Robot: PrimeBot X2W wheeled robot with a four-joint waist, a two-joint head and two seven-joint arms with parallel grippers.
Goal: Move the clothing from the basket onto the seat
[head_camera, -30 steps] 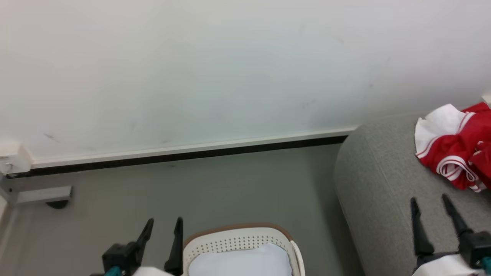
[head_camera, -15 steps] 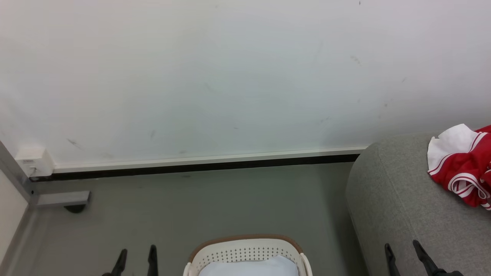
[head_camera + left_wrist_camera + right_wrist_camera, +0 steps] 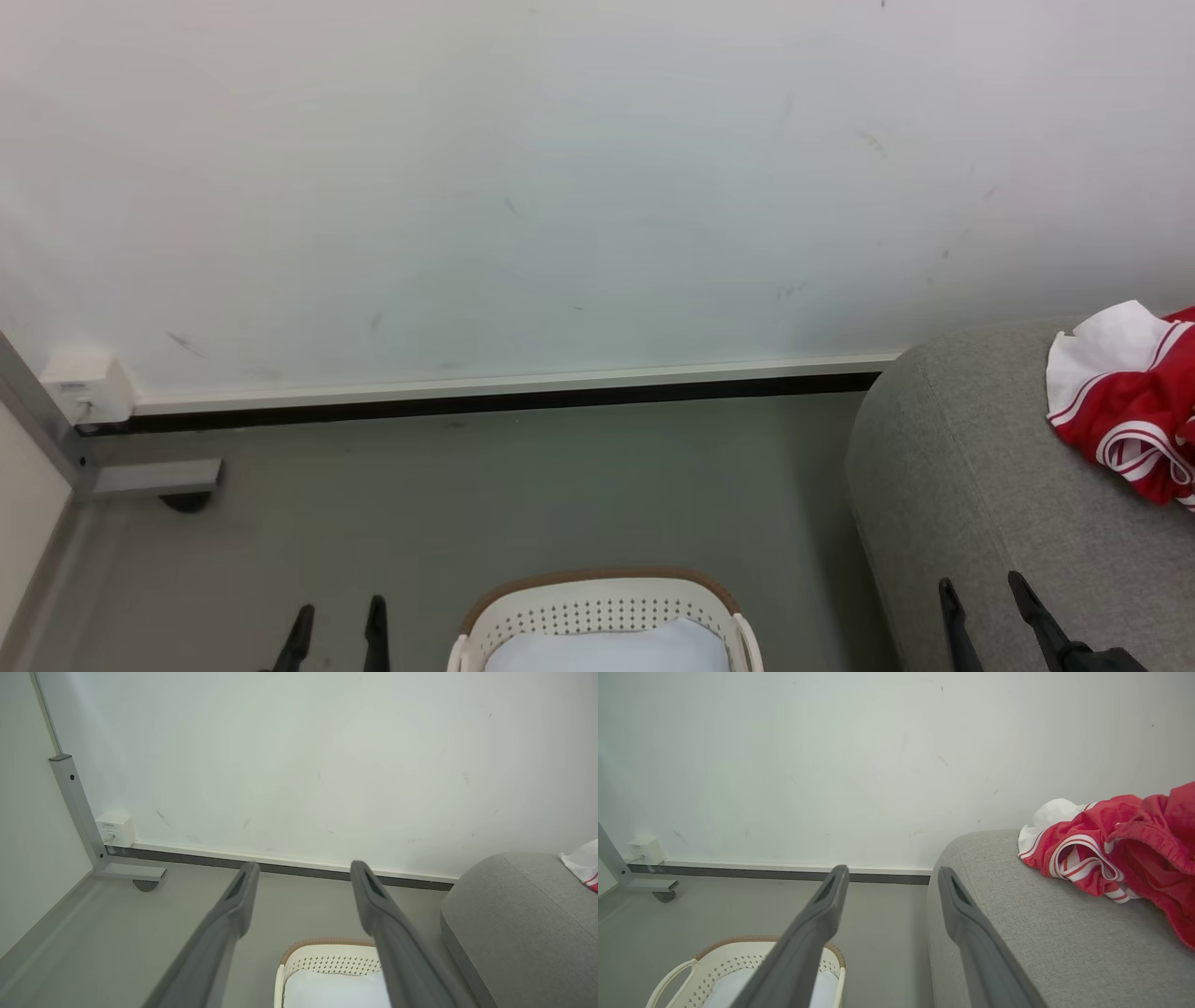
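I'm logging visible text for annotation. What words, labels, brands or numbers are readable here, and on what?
No text is readable.
Small label on the white wall box: too small to read.
The clothing on the seat: no number or lettering on the folds in view.

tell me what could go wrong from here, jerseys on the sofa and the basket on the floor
1. The red and white jerseys lie bunched near the grey sofa's rounded end; they might slide off it.
2. The laundry basket shows a pale cushion inside; the open left fingers, near it, might grab that instead of clothing.
3. The head view cuts off most of the basket, so leftover clothing could go unnoticed.
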